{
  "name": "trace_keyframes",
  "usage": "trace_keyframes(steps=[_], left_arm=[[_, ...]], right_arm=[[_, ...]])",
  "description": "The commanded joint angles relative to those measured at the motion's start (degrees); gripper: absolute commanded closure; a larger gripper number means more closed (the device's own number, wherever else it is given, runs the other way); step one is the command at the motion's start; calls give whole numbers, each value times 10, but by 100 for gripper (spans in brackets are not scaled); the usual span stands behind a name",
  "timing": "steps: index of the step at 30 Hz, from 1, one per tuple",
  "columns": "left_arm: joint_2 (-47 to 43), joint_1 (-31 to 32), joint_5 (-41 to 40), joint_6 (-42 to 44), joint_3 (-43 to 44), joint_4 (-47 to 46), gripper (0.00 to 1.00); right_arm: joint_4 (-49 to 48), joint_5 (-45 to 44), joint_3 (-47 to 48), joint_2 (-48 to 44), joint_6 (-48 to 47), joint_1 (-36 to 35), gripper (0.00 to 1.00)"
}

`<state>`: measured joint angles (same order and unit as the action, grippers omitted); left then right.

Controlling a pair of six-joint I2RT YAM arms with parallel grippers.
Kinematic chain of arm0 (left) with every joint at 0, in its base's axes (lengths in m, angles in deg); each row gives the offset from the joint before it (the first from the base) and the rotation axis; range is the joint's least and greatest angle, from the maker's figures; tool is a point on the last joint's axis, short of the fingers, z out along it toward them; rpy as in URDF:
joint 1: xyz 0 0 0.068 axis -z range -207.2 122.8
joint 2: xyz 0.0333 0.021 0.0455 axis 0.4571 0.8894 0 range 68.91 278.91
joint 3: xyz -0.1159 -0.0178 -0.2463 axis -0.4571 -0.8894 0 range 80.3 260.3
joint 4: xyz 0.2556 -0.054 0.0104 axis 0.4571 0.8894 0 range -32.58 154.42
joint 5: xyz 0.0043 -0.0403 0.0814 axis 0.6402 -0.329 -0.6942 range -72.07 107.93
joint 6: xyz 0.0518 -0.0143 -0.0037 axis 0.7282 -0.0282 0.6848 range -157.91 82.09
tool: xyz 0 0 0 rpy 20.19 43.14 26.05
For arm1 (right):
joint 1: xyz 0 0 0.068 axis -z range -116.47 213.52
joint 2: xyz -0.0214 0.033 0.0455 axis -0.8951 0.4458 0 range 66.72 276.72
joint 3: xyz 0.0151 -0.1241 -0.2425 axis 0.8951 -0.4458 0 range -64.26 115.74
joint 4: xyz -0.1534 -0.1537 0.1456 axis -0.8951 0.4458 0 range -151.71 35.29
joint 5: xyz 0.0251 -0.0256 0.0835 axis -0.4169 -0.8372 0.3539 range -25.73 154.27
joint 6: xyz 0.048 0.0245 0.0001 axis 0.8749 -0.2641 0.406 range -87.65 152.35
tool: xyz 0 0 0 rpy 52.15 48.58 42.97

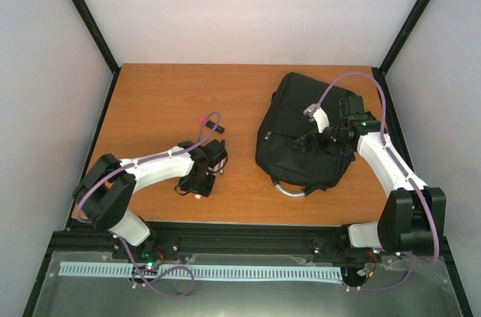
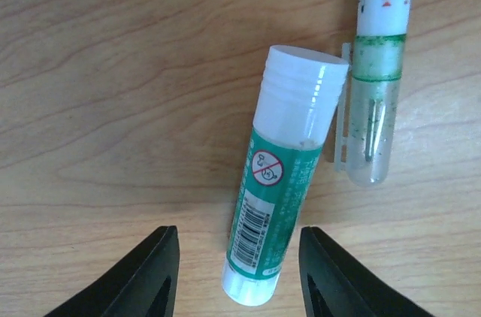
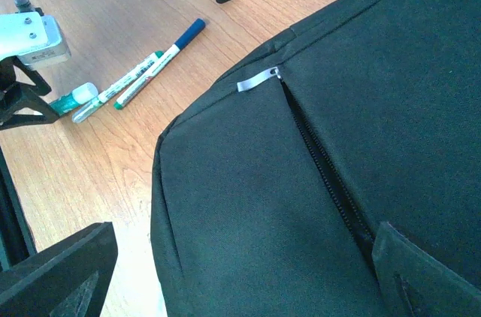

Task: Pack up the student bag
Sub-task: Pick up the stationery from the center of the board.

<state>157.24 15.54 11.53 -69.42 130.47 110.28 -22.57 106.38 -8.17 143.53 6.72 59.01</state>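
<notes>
We see our left arm (image 1: 154,168) folded low, elbow out to its left, wrist bent down. The left gripper (image 2: 239,246) points downward, jaws partly apart. Our right arm (image 1: 385,161) reaches forward and inward, its right gripper (image 3: 239,268) spread wide.

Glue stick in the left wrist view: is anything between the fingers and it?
Nothing visible. The left gripper straddles the glue stick at its lower end, with bare table on either side. A green-banded pen lies close beside its cap, beyond the fingertips.
</notes>
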Motion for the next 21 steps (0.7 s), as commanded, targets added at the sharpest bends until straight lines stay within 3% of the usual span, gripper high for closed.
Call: trace_keyframes(steps=[1,21], left_arm=[[10,2,-1,-6,1,-9,56],[42,6,9,-4,-2,-15,76]], right_arm=[[-5,7,6,8,-9,-1,5],[5,3,12,24,-13,-1,8]])
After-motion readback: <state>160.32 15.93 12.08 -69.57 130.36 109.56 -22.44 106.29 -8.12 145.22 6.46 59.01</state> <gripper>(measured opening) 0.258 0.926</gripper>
